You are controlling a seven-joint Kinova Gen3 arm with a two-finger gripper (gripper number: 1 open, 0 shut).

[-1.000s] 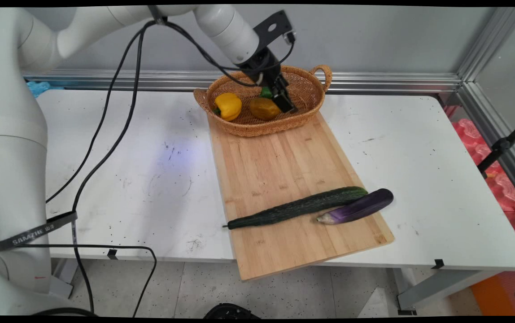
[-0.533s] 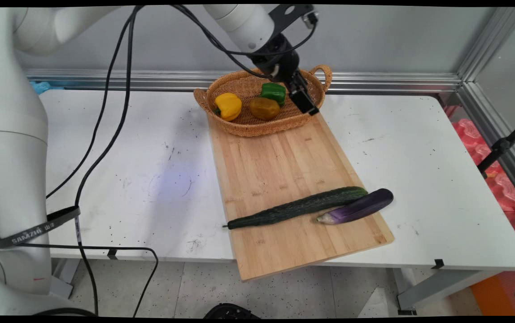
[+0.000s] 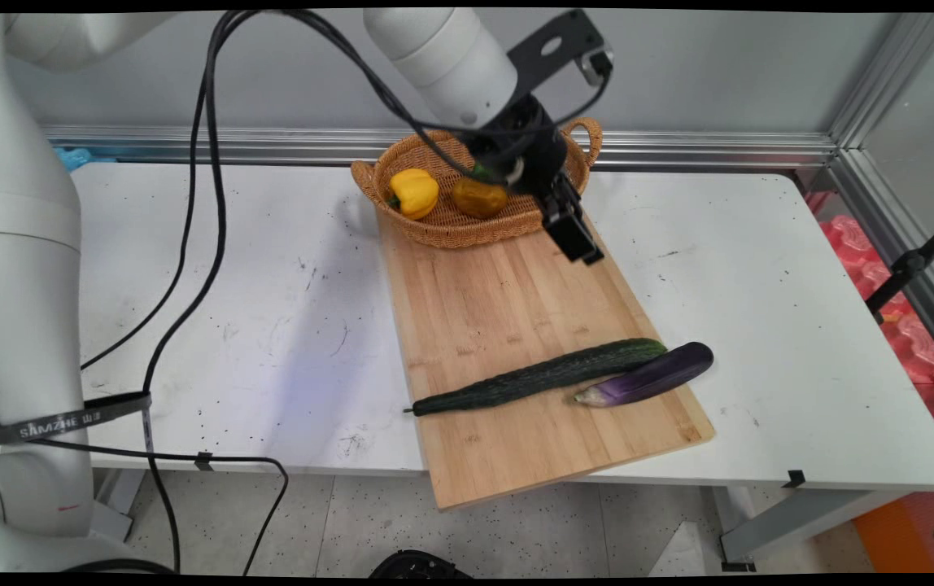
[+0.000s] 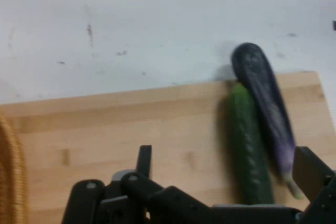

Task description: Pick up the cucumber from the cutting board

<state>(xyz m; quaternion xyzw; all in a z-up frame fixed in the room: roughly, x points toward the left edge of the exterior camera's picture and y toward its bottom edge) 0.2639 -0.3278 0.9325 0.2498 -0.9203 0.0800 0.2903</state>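
Observation:
My gripper (image 3: 577,240) hangs open and empty over the far right part of the wooden cutting board (image 3: 499,301), just in front of the wicker basket (image 3: 577,130). The basket holds a yellow pepper (image 3: 414,191) and a brownish-orange pepper (image 3: 479,197); a green pepper (image 3: 481,172) peeks out behind my wrist. A long dark cucumber (image 3: 540,376) and a purple eggplant (image 3: 650,374) lie side by side at the board's near end. In the hand view the gripper (image 4: 228,169) shows its fingers wide apart, with the cucumber (image 4: 249,150) and eggplant (image 4: 265,98) ahead.
The board overhangs the table's near edge (image 3: 516,480). Black cables (image 3: 190,203) hang from the arm over the left of the white table (image 3: 800,325). An aluminium rail (image 3: 719,150) runs along the back wall. The basket's edge (image 4: 10,177) shows at the hand view's left.
The gripper has come out of the basket and moved right and toward the near side, out over the cutting board, with nothing in it. The vegetables have not moved.

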